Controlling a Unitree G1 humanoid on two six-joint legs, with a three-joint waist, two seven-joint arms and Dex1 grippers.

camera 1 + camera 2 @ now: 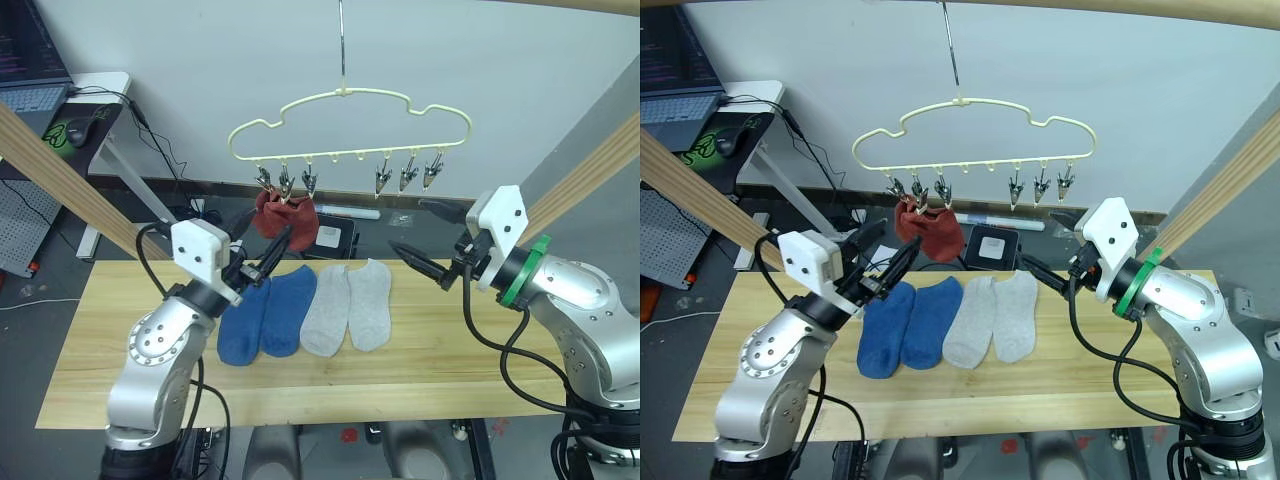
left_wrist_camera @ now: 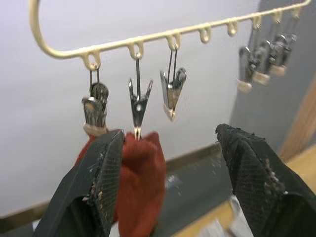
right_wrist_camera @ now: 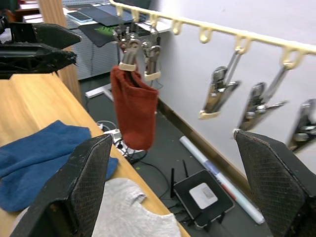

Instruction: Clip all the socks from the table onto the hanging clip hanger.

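I see both pincers released: left pincer [image 1: 268,255] just below the rust sock [image 1: 288,218] hanging from the clip hanger [image 1: 350,115]; right pincer [image 1: 415,262] over the counter [image 1: 430,360]. Two blue socks [image 1: 265,315] and two grey socks [image 1: 348,305] lie mid-counter

Free air is found below the three right-hand clips [image 1: 408,173] of the clip hanger [image 1: 350,112]. Access at 9 o'clock is obstructed by the hanging rust red sock [image 1: 288,220] and the open left gripper [image 1: 262,252]. Slanted wooden poles [image 1: 60,178] bound the table [image 1: 420,375] at 10 and 2 o'clock.
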